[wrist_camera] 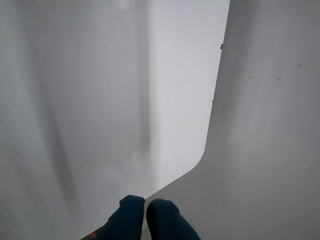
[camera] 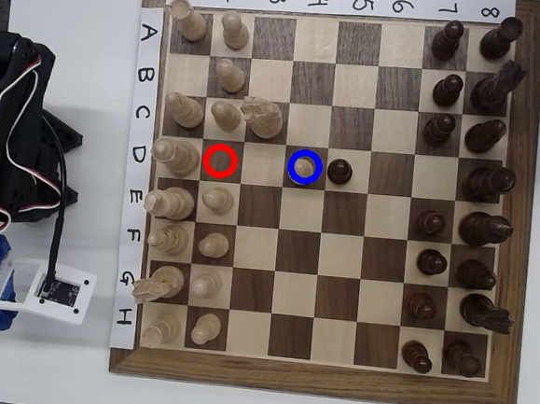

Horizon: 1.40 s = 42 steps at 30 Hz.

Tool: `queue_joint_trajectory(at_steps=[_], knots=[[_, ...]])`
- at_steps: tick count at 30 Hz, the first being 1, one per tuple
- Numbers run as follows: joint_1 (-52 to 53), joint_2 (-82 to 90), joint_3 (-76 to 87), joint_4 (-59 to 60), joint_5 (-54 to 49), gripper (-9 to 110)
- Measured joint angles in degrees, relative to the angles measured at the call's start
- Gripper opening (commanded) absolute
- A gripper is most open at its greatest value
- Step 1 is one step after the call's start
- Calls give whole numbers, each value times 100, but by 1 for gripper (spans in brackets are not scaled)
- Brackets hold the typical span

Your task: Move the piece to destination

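In the overhead view, the piece (camera: 303,168), a small pale pawn with a round head, is standing upright inside the blue ring that is marking the destination (camera: 305,166), the dark square in row D under column 4. A dark brown pawn (camera: 340,170) is standing on the next square to its right, close beside it but not touching. Two squares to the left in the same row, a red ring (camera: 221,161) is marking a dark square with nothing on it. A pale carved knight (camera: 263,117) is standing one row higher, between the two rings. The other pale pieces are filling the two left columns of the chessboard (camera: 312,381), and the dark pieces are standing along the right side.

The arm (camera: 13,144) is sitting at the left of the board on the white counter (camera: 68,36), folded away from the pieces, and no part of it is reaching over the squares.

In the wrist view, the two dark blue fingers (wrist_camera: 131,212) are coming in from the bottom edge. Their tips are lying together with only a thin line between them, and nothing is being held. Behind them only the pale counter surface (wrist_camera: 265,150) and its rounded edge are showing, rather blurred.
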State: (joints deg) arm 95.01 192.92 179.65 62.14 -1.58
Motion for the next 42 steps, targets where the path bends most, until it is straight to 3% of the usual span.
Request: queue_joint_trajectory(at_steps=[42], knots=[[-44,0,0,0,53,0]])
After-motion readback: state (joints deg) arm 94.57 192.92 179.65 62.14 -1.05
